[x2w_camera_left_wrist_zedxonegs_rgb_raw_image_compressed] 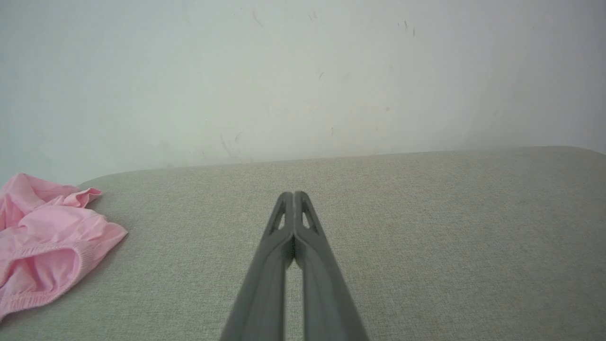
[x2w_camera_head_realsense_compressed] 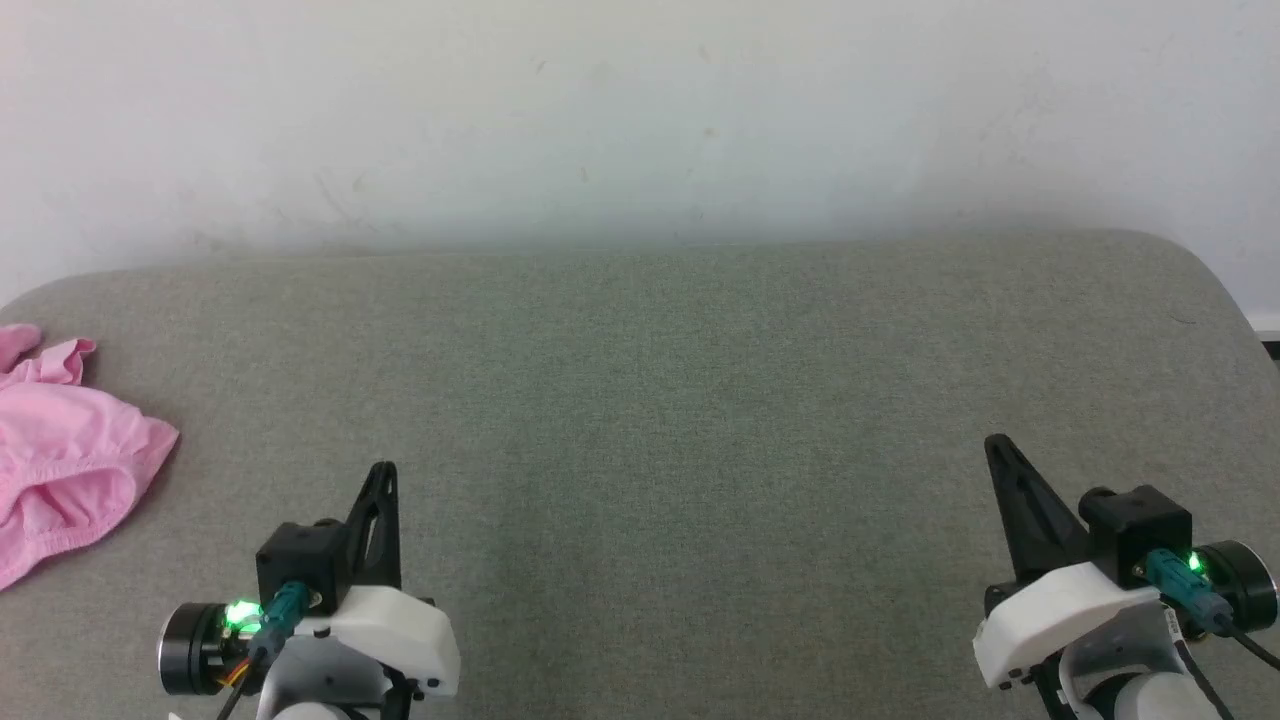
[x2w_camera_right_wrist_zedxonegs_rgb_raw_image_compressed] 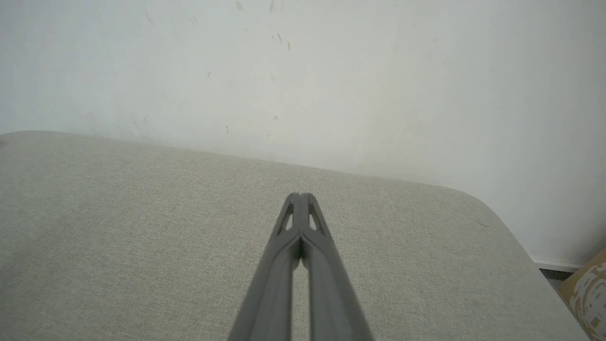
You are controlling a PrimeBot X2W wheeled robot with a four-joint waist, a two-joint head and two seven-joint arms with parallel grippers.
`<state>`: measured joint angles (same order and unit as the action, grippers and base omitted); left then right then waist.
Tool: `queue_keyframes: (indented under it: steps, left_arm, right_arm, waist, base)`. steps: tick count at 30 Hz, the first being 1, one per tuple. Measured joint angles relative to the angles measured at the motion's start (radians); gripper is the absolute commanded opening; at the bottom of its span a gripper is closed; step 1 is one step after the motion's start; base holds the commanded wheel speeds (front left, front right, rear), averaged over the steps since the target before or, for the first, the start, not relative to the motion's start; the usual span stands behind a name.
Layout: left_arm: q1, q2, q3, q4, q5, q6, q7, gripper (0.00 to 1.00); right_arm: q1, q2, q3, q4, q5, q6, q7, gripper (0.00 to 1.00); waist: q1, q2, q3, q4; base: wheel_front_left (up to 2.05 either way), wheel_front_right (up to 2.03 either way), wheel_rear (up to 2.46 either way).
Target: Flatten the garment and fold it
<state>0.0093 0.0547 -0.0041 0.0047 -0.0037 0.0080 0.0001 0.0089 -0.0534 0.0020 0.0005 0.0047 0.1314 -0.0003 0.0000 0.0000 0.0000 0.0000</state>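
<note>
**Both grippers shut, pink garment lying off to the left**

The left gripper (x2w_camera_left_wrist_zedxonegs_rgb_raw_image_compressed: 293,195) has its two long dark fingers pressed together from tip to well down their length, with nothing between them. The right gripper (x2w_camera_right_wrist_zedxonegs_rgb_raw_image_compressed: 299,195) stands the same way, fingers meeting at the tips. Both hover low over the near part of the padded surface (x2w_camera_head_realsense_compressed: 640,400), pointing toward the wall, one at each side with a broad stretch of grey-green cloth between them. A small green light (x2w_camera_head_realsense_compressed: 240,612) glows at the left wrist, and another (x2w_camera_head_realsense_compressed: 1193,562) at the right.

The garment (x2w_camera_head_realsense_compressed: 70,450) lies in a crumpled heap at the far left of the surface, cut by the edge of the head view. It is light pink, with a gathered hem band curving across its near side and a ruffled edge at the back. It is well apart from the left gripper, off to that gripper's left, and untouched.

Beyond the rounded far edge of the surface rises a white, scuffed wall (x2w_camera_head_realsense_compressed: 640,100). Past the right corner sits a tan, mottled object (x2w_camera_right_wrist_zedxonegs_rgb_raw_image_compressed: 587,289) that I cannot make out.
</note>
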Motion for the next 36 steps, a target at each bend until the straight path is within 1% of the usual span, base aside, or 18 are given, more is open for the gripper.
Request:
queue_keyframes:
  steps: [2, 3, 11, 22, 29, 36]
  left_arm:
    - [0.0, 0.0, 0.0, 0.0, 0.0, 0.0, 0.0, 0.0]
    - [0.0, 0.0, 0.0, 0.0, 0.0, 0.0, 0.0, 1.0]
    - [0.0, 0.001, -0.002, 0.003, -0.002, 0.001, -0.001, 1.0]
    - [0.0, 0.001, -0.004, 0.003, -0.034, 0.0, -0.028, 1.0]
    - [0.0, 0.001, -0.002, 0.002, -0.051, 0.0, -0.041, 1.0]
    - [0.0, 0.001, 0.001, 0.0, -0.059, 0.0, -0.054, 1.0]
  right_arm:
    - [0.0, 0.0, 0.0, 0.0, 0.0, 0.0, 0.0, 0.0]
    - [0.0, 0.0, 0.0, 0.0, 0.0, 0.0, 0.0, 1.0]
    - [0.0, -0.001, 0.0, 0.0, 0.0, 0.0, -0.002, 1.0]
    - [0.001, -0.001, -0.007, -0.001, 0.023, 0.0, -0.027, 1.0]
    - [0.003, -0.001, -0.009, -0.004, 0.025, 0.0, -0.041, 1.0]
    - [0.007, -0.001, -0.006, -0.01, 0.028, 0.0, -0.055, 1.0]
  waist:
    - [0.0, 0.0, 0.0, 0.0]
    - [0.0, 0.0, 0.0, 0.0]
    - [0.0, 0.0, 0.0, 0.0]
    - [0.0, 0.0, 0.001, 0.006]
    - [0.0, 0.0, 0.0, 0.028]
    - [0.0, 0.0, -0.002, 0.064]
  base:
    - [0.0, 0.0, 0.0]
    - [0.0, 0.0, 0.0]
    - [0.0, 0.0, 0.0]
    - [0.0, 0.0, 0.0]
    - [0.0, 0.0, 0.0]
    - [0.0, 0.0, 0.0]
